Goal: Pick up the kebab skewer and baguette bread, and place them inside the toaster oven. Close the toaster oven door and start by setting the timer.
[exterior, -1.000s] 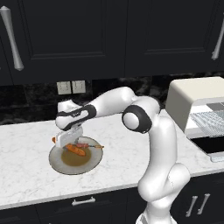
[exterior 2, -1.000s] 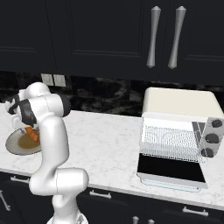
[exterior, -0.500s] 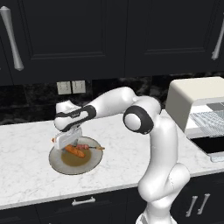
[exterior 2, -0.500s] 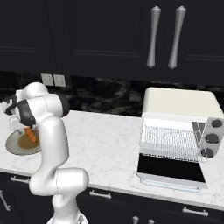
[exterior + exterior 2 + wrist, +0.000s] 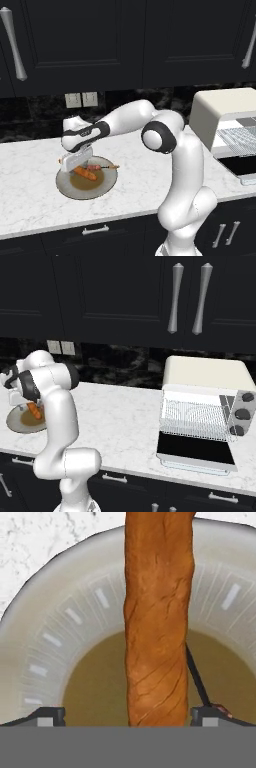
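Hand (image 5: 127, 714) low over the plate (image 5: 107, 184), fingers spread wide either side of the baguette bread (image 5: 157, 617), not yet clamped. Loaf lies on plate, kebab skewer (image 5: 102, 166) beside it. Advice: centre, close across loaf width, avoid the skewer stick.

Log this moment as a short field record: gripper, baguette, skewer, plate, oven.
gripper: low over the plate, fingertips either side of the baguette bread, not closed on it
baguette bread: lying on the plate
kebab skewer: on the plate beside the loaf
plate: on the counter
toaster oven: empty rack
toaster oven door: open, folded down
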Motion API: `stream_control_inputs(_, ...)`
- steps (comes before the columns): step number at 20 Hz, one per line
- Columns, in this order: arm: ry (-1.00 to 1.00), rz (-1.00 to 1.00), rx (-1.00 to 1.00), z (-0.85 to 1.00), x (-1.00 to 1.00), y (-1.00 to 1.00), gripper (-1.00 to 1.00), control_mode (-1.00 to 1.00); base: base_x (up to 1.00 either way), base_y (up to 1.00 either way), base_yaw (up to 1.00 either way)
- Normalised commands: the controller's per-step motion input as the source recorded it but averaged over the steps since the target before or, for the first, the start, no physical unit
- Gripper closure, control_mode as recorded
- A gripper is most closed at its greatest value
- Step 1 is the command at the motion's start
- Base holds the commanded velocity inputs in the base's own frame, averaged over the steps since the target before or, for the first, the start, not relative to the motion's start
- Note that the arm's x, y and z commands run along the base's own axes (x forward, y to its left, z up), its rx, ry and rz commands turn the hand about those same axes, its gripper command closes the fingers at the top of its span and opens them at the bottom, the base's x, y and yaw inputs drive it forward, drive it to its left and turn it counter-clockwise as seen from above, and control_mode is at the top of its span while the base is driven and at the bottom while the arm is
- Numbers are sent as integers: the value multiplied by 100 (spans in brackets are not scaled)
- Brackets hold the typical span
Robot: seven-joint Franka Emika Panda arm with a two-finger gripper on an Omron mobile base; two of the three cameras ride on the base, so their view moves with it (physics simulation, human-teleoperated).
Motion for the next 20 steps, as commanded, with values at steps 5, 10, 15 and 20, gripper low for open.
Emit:
stream_control_inputs(5, -1, 0, 0, 0, 41, 5, -100, -100, 0, 0, 0)
stream_control_inputs(10, -5, 0, 0, -1, 59, 0, -100, -100, 0, 0, 0)
stream_control_inputs(15, 1, 0, 0, -30, 3, -9, -100, -100, 0, 0, 0)
stream_control_inputs(20, 2, 0, 0, -11, -24, -8, -100, -100, 0, 0, 0)
